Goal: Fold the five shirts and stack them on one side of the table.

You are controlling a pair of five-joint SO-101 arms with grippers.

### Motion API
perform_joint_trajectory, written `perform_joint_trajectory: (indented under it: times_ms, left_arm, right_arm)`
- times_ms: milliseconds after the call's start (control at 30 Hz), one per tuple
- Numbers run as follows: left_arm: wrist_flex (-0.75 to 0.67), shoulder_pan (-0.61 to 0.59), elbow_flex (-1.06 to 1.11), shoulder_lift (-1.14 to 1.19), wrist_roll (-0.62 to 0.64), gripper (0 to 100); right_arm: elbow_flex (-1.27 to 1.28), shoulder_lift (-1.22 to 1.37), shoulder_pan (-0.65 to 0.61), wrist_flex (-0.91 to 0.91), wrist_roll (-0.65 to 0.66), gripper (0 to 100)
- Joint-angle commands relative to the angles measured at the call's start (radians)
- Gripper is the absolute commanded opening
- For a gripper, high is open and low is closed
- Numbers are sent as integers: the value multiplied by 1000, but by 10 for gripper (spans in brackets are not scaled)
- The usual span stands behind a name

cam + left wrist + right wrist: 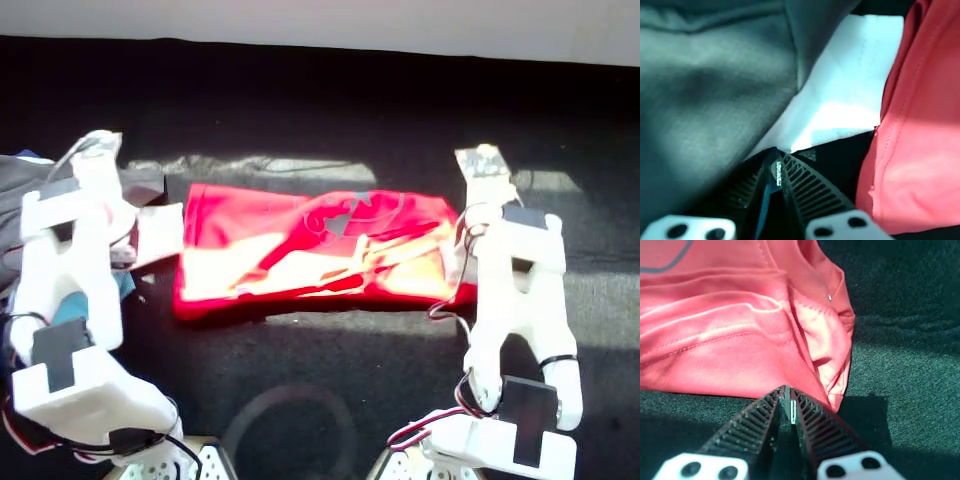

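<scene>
A red shirt (310,255) lies folded across the middle of the black table (330,370). My right gripper (788,392) is shut, its tips at the front hem of the red shirt (715,340) close to its right corner. At the left, my left gripper (776,156) is shut, with its tips where a white shirt (845,100) meets a grey shirt (705,100). I cannot tell whether cloth is pinched there. The white shirt (160,233) lies against the red shirt's left edge, where the left arm (70,260) stands over it.
The grey shirt (20,185) is part of a pile at the table's left edge. The right arm (520,290) stands just right of the red shirt. Bare table stretches in front of the shirt and behind it.
</scene>
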Motion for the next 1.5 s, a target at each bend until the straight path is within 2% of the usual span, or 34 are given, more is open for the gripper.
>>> perform_joint_trajectory:
  times_ms: [0, 100, 200, 367, 467, 567, 833, 933, 1067, 1200, 1300, 1467]
  left_arm:
    - [-89, -120, -48, 48, -103, 8]
    - [-118, -211, -134, 220, -181, 8]
    - [-94, -320, -351, 407, -190, 8]
    - [112, -453, -811, 622, -192, 8]
    - [180, -507, -1055, 727, -204, 8]
    - [308, -524, -1256, 822, -255, 8]
    - [669, -464, -1655, 906, -212, 12]
    - [703, -444, -1755, 889, -186, 75]
    - [703, -412, -1759, 808, -180, 171]
    - [704, -338, -1679, 676, -149, 171]
    - [706, -243, -1503, 542, -100, 171]
    - [703, -50, -1041, 274, -48, 171]
  right_arm:
    - [-147, -44, -1, 113, 8, 7]
    - [-245, -44, -1, 222, 8, 7]
    - [-321, -44, -1, 312, 8, 7]
    - [-360, -44, 1, 384, 8, 7]
    - [-351, -84, 1, 389, 8, 7]
    - [-311, -174, -1, 386, 8, 7]
    - [-62, -387, 1, 348, 8, 13]
    - [47, -412, 1, 288, 8, 13]
    - [162, -420, 2, 206, 6, 53]
    - [229, -423, 2, 165, 6, 127]
    - [243, -424, 2, 160, 6, 131]
    - [240, -424, 28, 160, -28, 131]
